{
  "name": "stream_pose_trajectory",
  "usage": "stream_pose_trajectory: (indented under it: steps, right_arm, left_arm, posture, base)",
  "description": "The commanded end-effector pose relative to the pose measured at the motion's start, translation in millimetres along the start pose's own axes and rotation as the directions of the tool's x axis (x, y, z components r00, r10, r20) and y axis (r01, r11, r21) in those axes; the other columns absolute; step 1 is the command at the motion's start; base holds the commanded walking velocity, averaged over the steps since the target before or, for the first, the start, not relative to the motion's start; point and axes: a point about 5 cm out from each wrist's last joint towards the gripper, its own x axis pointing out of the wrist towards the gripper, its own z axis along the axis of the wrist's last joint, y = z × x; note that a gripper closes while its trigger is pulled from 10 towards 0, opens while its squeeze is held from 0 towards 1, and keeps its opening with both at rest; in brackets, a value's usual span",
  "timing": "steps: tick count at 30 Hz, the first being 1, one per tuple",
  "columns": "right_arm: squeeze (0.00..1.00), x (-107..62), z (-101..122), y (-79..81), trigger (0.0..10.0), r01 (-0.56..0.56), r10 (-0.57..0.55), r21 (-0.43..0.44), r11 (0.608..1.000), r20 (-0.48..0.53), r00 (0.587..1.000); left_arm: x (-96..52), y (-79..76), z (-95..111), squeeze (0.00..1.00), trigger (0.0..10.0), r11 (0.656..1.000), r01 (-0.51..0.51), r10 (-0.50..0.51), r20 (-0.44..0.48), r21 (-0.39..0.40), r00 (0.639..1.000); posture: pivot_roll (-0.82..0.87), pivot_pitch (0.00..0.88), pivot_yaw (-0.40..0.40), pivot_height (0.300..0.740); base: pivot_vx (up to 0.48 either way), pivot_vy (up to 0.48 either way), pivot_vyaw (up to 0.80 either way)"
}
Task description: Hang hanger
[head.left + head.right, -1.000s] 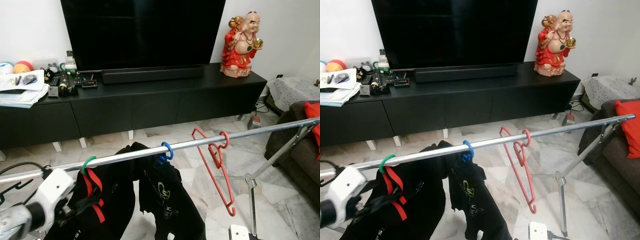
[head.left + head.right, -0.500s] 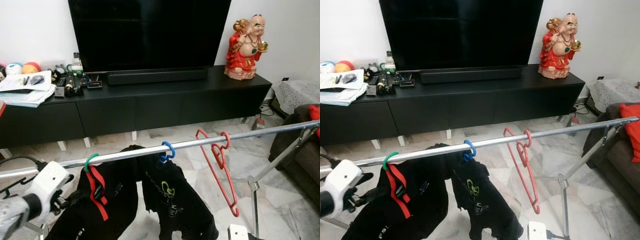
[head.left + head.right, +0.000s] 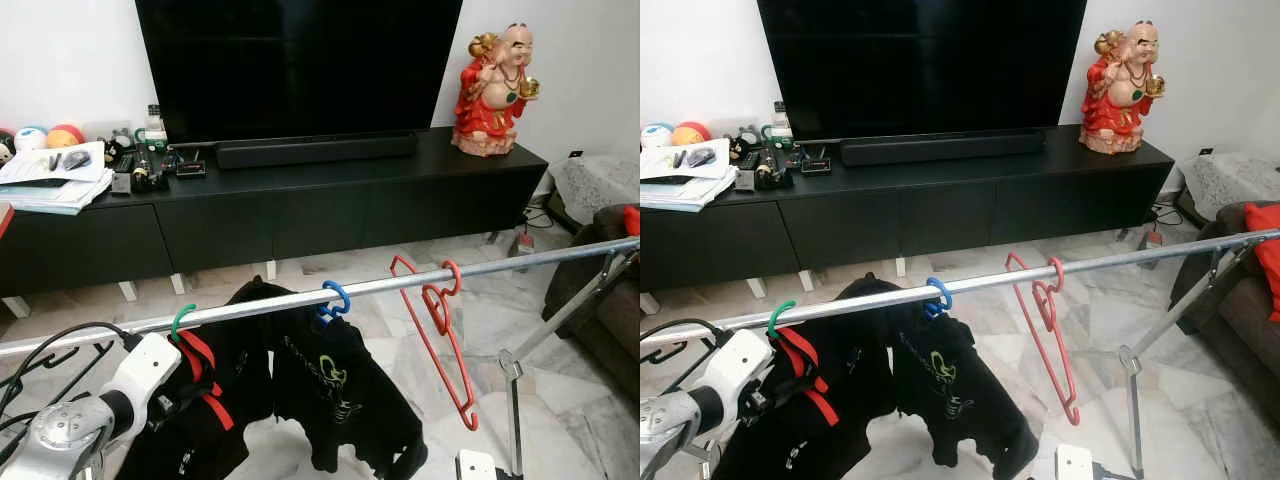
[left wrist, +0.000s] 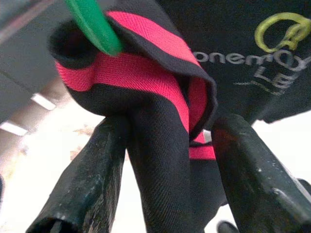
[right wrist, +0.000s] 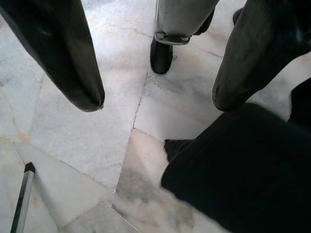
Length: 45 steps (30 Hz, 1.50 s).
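Hanger (image 3: pixel 181 320), green: hooked on rail (image 3: pixel 400 284), carrying black garment (image 4: pixel 165 145). Left tool (image 4: pixel 170 141) spread astride the garment. Hanging looks done; you still have the tool at the garment.

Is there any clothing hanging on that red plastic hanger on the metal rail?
No, the red plastic hanger hangs bare on the metal rail, while the black garments sit further left on the blue and green hangers.

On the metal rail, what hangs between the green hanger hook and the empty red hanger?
In the left eye view, one blue plastic hanger hook sits on the silver metal rail between the green hanger hook and the empty red hanger, carrying a black shirt.
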Motion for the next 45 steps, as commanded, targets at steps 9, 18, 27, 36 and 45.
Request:
stream_pose_trajectory:
  steps: [9,18,27,36,45]
  right_arm:
    - [0.00,0.0,0,0.7,10.0,0.000,0.000,0.010,1.000,-0.001,1.000]
    - [0.00,0.1,0,0.6,10.0,0.000,0.000,0.004,1.000,-0.001,1.000]
    - [0.00,0.1,1,0.0,10.0,-0.004,0.004,-0.004,1.000,0.000,1.000]
    - [0.00,0.1,1,0.1,10.0,-0.005,0.005,-0.004,1.000,0.000,1.000]
    - [0.00,0.2,1,1.3,10.0,-0.005,0.005,0.002,1.000,0.001,1.000]
  left_arm:
    - [12.5,3.0,6,0.00,10.0,0.998,-0.056,0.056,0.002,0.033,0.998]
    - [-1.9,16.3,18,0.00,10.0,1.000,-0.013,0.013,0.063,0.003,0.998]
    - [-44.5,28.7,16,0.00,10.0,0.981,0.182,-0.179,-0.050,0.060,0.983]
    - [-31.9,31.8,10,0.00,10.0,0.991,0.106,-0.099,-0.089,0.075,0.991]
    - [-8.3,-3.2,-3,0.00,10.0,0.977,0.214,-0.214,-0.111,-0.012,0.970]
  posture:
    - [0.12,0.027,-0.033,0.740]
    - [0.12,0.027,-0.033,0.740]
    - [0.13,0.030,-0.036,0.740]
    - [0.13,0.031,-0.034,0.740]
    - [0.12,0.030,-0.031,0.740]
  base:
    - [0.000,0.000,0.00]
    - [0.000,0.000,0.00]
    - [0.000,0.000,0.00]
    - [0.000,0.000,0.00]
    - [0.000,0.000,0.00]
